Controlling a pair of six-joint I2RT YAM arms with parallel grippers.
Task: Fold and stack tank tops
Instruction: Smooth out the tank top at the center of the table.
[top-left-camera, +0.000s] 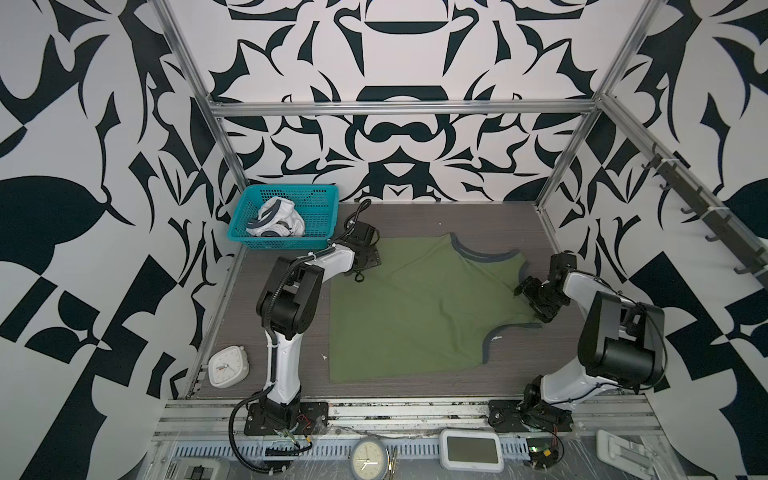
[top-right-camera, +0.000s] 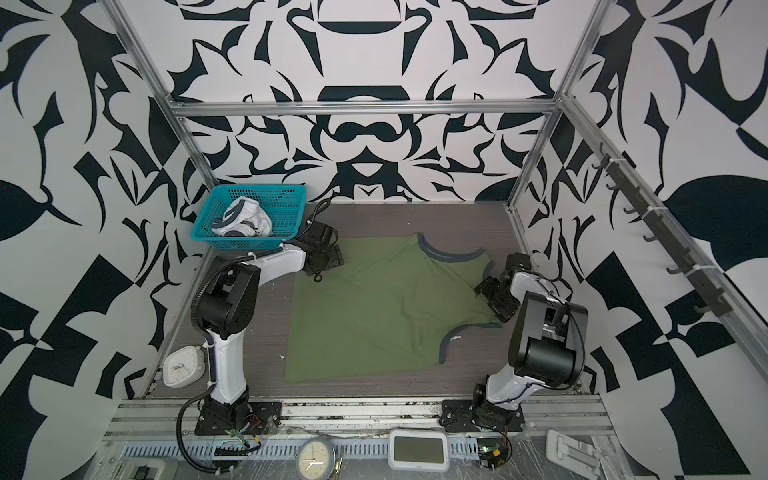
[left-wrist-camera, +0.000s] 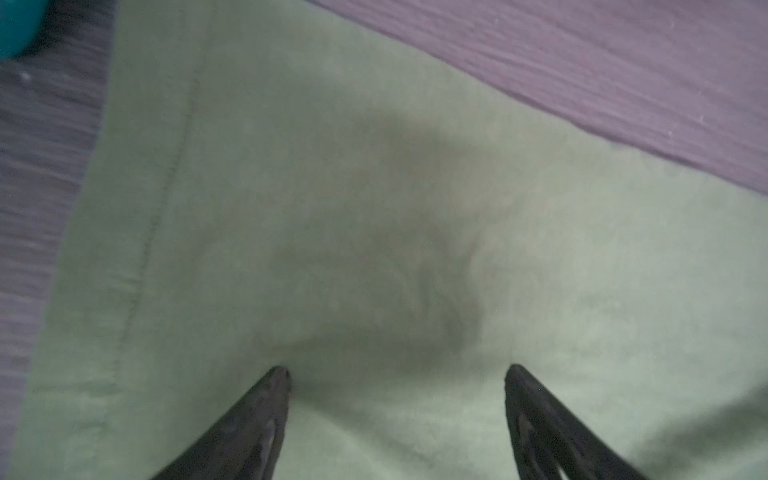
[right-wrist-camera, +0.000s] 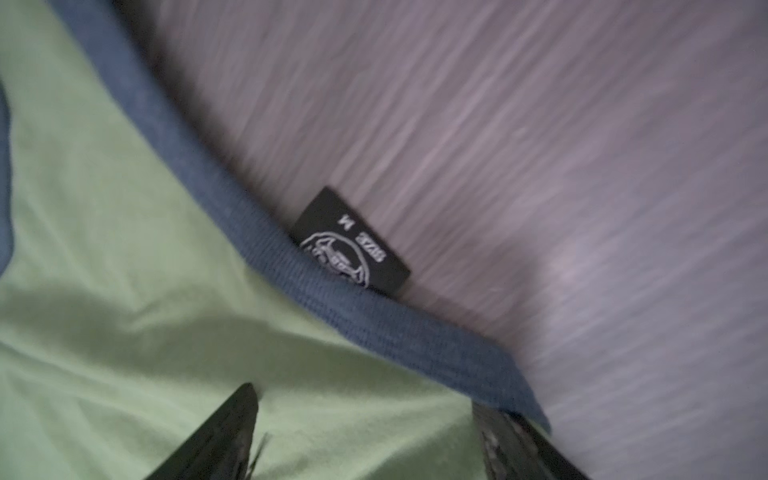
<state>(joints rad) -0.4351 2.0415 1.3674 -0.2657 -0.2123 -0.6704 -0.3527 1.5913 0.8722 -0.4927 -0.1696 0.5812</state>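
An olive green tank top (top-left-camera: 415, 316) (top-right-camera: 374, 316) with grey-blue trim lies spread flat on the table, plain side up. A white tank top (top-left-camera: 276, 224) (top-right-camera: 243, 222) sits crumpled in the teal basket (top-left-camera: 291, 189). My left gripper (top-left-camera: 374, 264) (left-wrist-camera: 397, 372) is low over the green top's far left corner, open, its fingers astride bare green cloth beside the stitched hem. My right gripper (top-left-camera: 530, 305) (right-wrist-camera: 363, 399) is open at the top's right edge. One of its fingertips (right-wrist-camera: 494, 428) is at the blue trim (right-wrist-camera: 291, 266), where a black size label (right-wrist-camera: 353, 245) sticks out.
The teal basket (top-right-camera: 262, 189) stands at the far left corner of the grey table (top-left-camera: 415, 220). A white square clock (top-left-camera: 228, 365) lies at the front left. A round clock (top-left-camera: 370, 459) and a small display (top-left-camera: 471, 451) sit on the front rail. Aluminium posts frame the table.
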